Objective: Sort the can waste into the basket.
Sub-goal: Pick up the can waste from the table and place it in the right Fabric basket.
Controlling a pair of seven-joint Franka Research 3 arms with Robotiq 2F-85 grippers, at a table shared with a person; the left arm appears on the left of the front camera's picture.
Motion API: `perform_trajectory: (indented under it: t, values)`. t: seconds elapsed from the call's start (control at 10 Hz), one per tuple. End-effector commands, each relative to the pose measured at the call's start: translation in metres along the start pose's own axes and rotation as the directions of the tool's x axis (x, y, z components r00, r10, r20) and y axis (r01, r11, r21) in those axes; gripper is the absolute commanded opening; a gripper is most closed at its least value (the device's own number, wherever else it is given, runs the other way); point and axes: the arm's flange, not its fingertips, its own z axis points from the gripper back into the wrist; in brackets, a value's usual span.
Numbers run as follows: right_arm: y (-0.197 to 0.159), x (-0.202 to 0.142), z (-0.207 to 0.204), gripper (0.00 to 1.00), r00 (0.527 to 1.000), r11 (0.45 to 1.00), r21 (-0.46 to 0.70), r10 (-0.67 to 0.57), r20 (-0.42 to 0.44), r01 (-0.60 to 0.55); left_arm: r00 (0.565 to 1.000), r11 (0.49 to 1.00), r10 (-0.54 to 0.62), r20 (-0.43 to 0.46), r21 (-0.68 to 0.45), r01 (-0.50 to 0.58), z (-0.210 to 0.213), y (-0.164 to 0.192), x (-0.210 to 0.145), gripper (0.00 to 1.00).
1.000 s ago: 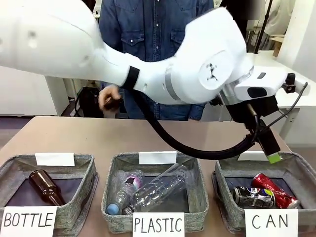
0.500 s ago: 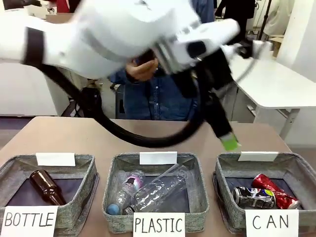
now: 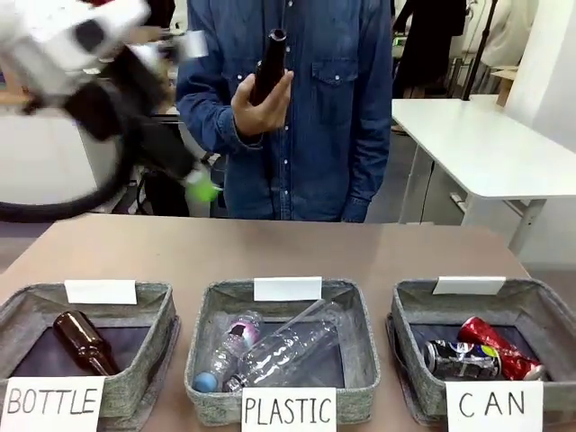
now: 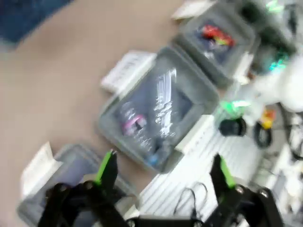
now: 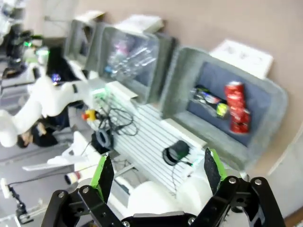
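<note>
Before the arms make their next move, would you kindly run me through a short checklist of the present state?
1. Red can in the CAN basket: ok.
2. Black-and-silver can beside it in that basket: ok.
3. Left gripper open and empty: ok.
4. Right gripper open and empty: ok.
5. Person's hand holds a brown bottle above the far side; handover intent: cannot tell.
6. Stray cans in the PLASTIC basket: none seen, ok.
</note>
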Motion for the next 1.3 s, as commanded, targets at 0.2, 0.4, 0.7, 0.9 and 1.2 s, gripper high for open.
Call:
perform_trajectory:
  t: [0.2, 0.4, 0.7, 0.9, 1.2]
  values:
    - [0.024, 0.04, -0.017, 1.0, 0.985, 0.964, 0.202, -0.164, -0.048, 0.171, 0.986, 0.985, 0.16, 0.036, 0.056, -0.162, 0.032, 0.021, -0.032, 1.0]
    - [0.016, 0.022, -0.018, 1.0, 1.0, 0.994, 0.11, -0.011, -0.027, 0.014, 0.942, 0.94, 0.323, 0.091, 0.083, -0.33, 0.078, 0.046, -0.078, 1.0]
    - [0.016, 0.022, -0.018, 1.0, 1.0, 0.994, 0.11, -0.011, -0.027, 0.014, 0.869, 0.824, 0.429, 0.247, 0.287, -0.488, 0.203, 0.107, -0.108, 1.0]
    - [0.016, 0.022, -0.018, 1.0, 1.0, 0.994, 0.11, -0.011, -0.027, 0.014, 0.835, 0.802, 0.491, 0.248, 0.245, -0.544, 0.239, 0.12, -0.144, 1.0]
    - [0.016, 0.022, -0.018, 1.0, 1.0, 0.994, 0.11, -0.011, -0.027, 0.014, 0.824, 0.801, 0.486, 0.292, 0.228, -0.553, 0.235, 0.119, -0.156, 1.0]
